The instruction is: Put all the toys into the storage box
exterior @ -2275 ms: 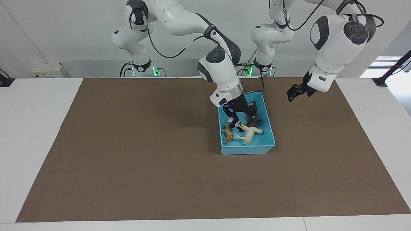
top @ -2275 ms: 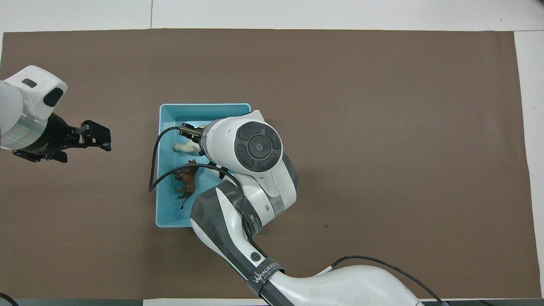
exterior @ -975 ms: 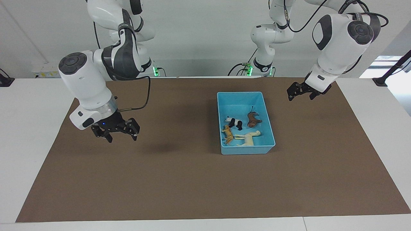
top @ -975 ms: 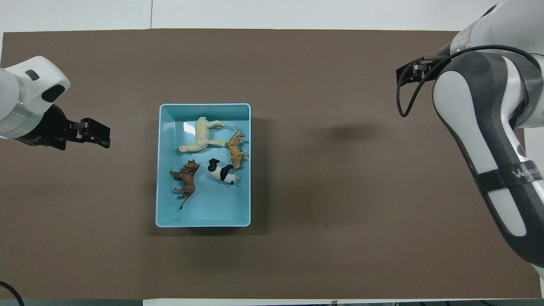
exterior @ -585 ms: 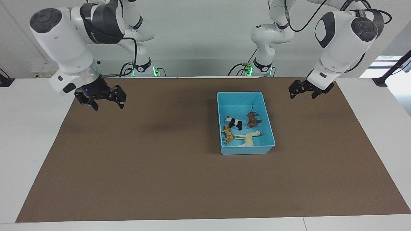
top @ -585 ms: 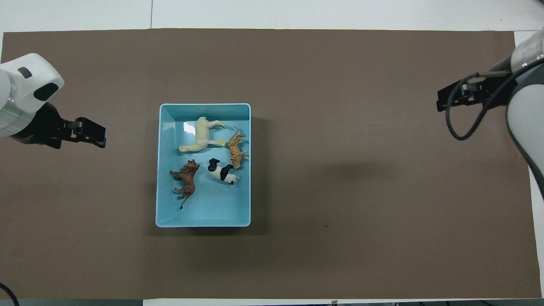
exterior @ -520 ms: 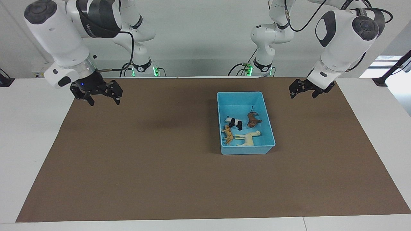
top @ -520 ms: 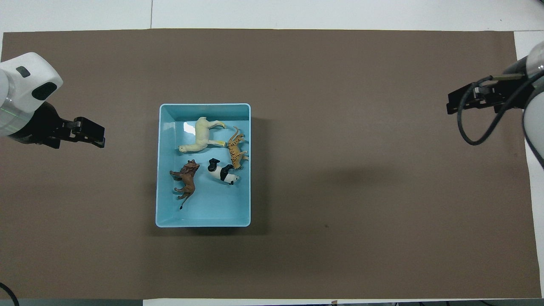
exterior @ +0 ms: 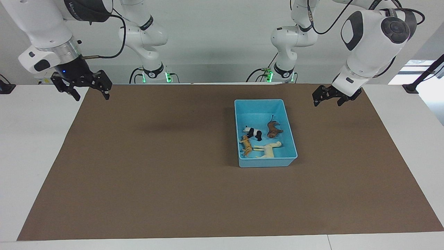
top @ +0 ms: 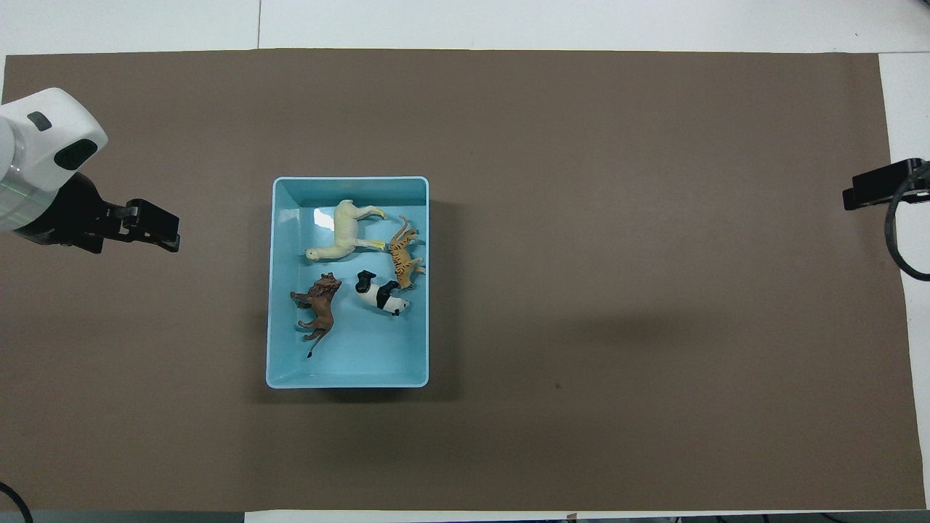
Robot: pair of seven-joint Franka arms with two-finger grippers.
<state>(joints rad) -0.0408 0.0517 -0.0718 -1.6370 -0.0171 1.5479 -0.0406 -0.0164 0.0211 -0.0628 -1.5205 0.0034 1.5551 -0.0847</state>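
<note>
The light blue storage box (exterior: 258,101) stands on the brown mat, toward the left arm's end; it also shows in the overhead view (top: 349,179). All the toys lie in it: the panda (exterior: 254,133) (top: 381,293), the lion (exterior: 274,129) (top: 317,312), the tiger (exterior: 246,145) (top: 404,254) and the horse (exterior: 269,148) (top: 347,232). My right gripper (exterior: 89,93) is open and empty, raised over the mat's corner at the right arm's end. My left gripper (exterior: 326,101) is open and empty, raised over the mat beside the box.
The brown mat (exterior: 173,173) covers most of the white table (exterior: 31,139). The right gripper's tip (top: 875,190) shows at the edge of the overhead view. The left gripper (top: 156,229) hangs over the mat beside the box.
My right gripper let go of the horse in the box, then rose and swung away to the mat's corner at its own end. The left gripper has barely moved.
</note>
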